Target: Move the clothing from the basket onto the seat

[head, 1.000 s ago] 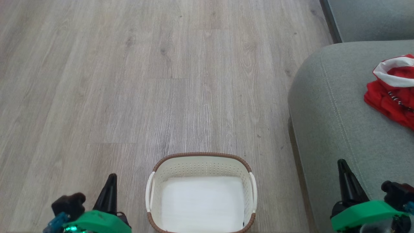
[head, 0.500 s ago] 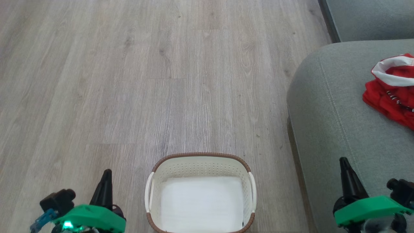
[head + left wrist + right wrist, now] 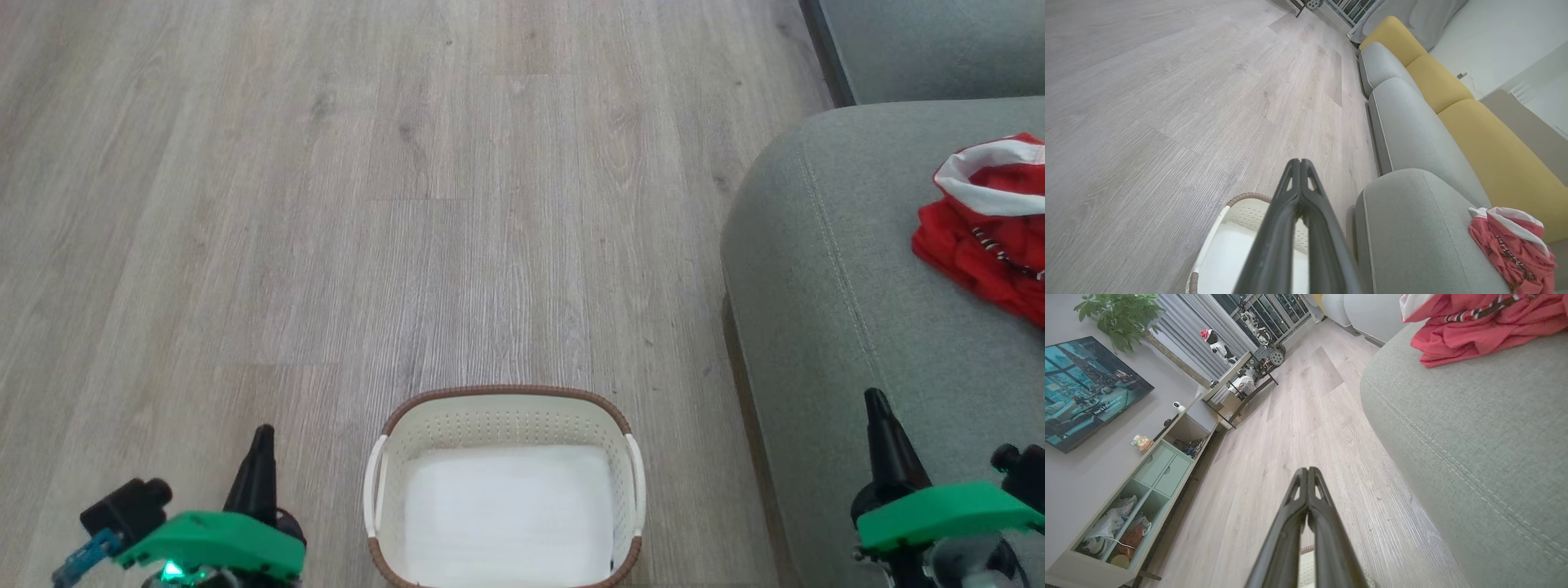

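The cream basket (image 3: 504, 416) with a brown rim stands on the floor at the bottom centre of the head view, its white bottom bare; its rim (image 3: 1241, 199) also shows in the left wrist view. Red clothing (image 3: 988, 229) with white trim lies crumpled on the grey-green seat (image 3: 849, 302) at the right. The same clothing (image 3: 1511, 245) rests on the seat (image 3: 1412, 228) in the left wrist view, and the clothing (image 3: 1478, 326) lies on the seat (image 3: 1474, 428) in the right wrist view. My left gripper (image 3: 261, 437) is shut left of the basket. My right gripper (image 3: 878, 404) is shut over the seat's front edge. Both hold nothing.
Pale wood floor (image 3: 408, 204) stretches ahead of the basket. A second grey cushion (image 3: 931, 45) lies beyond the seat, with yellow back cushions (image 3: 1486, 139) behind. A low cabinet (image 3: 1135, 486) with open shelves, a wall screen (image 3: 1081, 388) and a plant (image 3: 1122, 314) line the opposite wall.
Both grippers have drifted slightly outward and higher in the head view, staying shut. The picture has shifted a little left; basket and clothing lie as before.
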{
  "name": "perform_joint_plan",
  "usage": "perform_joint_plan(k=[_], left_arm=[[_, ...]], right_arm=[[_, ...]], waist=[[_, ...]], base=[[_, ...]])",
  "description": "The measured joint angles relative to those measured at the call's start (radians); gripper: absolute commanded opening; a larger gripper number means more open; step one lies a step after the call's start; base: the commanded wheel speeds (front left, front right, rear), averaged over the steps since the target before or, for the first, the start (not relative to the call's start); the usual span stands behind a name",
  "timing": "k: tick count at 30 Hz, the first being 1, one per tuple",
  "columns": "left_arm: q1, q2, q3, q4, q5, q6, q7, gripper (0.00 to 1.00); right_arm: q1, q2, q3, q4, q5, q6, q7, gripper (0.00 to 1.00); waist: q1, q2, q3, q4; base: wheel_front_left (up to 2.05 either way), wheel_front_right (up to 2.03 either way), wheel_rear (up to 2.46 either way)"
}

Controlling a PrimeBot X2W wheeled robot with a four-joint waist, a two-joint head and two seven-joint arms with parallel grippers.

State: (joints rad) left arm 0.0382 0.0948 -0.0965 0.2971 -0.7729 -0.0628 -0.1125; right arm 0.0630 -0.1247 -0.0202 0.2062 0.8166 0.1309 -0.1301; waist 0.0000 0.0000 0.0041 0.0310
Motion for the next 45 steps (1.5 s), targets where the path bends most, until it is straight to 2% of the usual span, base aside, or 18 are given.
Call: perform_joint_plan(k=[45], left_arm=[[-0.057,-0.031,0.104,-0.009,-0.481,-0.034,0.13,0.0]], right_arm=[[-0.059,0.034,-0.05,0.041,0.463,0.0,0.131,0.0]], waist=[[0.0,0.0,-0.001,-0.018]], base=[[0.0,0.0,0.0]])
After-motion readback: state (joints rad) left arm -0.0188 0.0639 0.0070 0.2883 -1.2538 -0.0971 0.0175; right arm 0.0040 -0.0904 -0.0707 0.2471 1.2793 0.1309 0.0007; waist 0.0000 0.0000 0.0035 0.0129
